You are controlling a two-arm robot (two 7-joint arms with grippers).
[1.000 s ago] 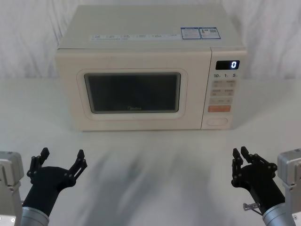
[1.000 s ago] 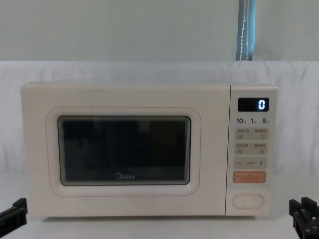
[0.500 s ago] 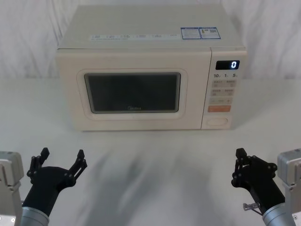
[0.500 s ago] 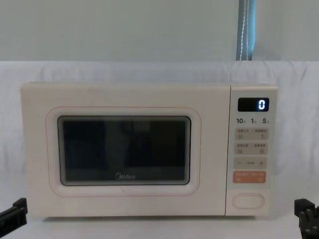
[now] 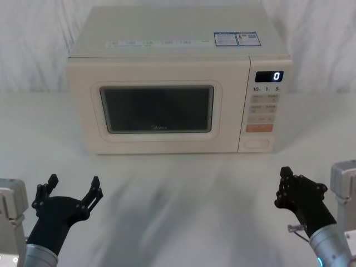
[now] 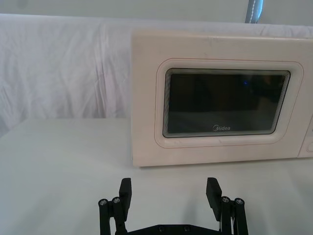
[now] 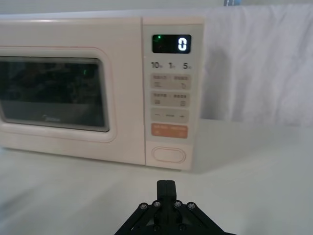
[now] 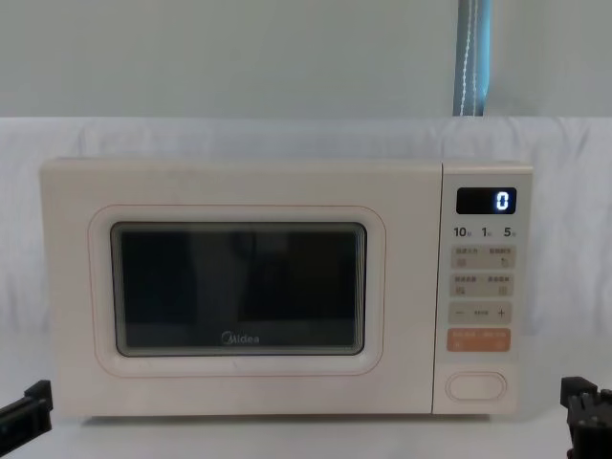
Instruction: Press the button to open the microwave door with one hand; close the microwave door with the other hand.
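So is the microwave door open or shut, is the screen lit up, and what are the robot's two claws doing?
microwave door: shut, flush with the front.
button: not pressed yet, nothing touching it.
display: lit, showing 0.
left gripper: open, empty, low near the robot.
right gripper: shut, empty, short of the button.

The door (image 5: pixel 158 107), cream with a dark rounded window and grey logo, sits shut, flush with the microwave front. The button (image 5: pixel 257 143), a blank cream oval, lies at the panel's bottom edge, unpressed.
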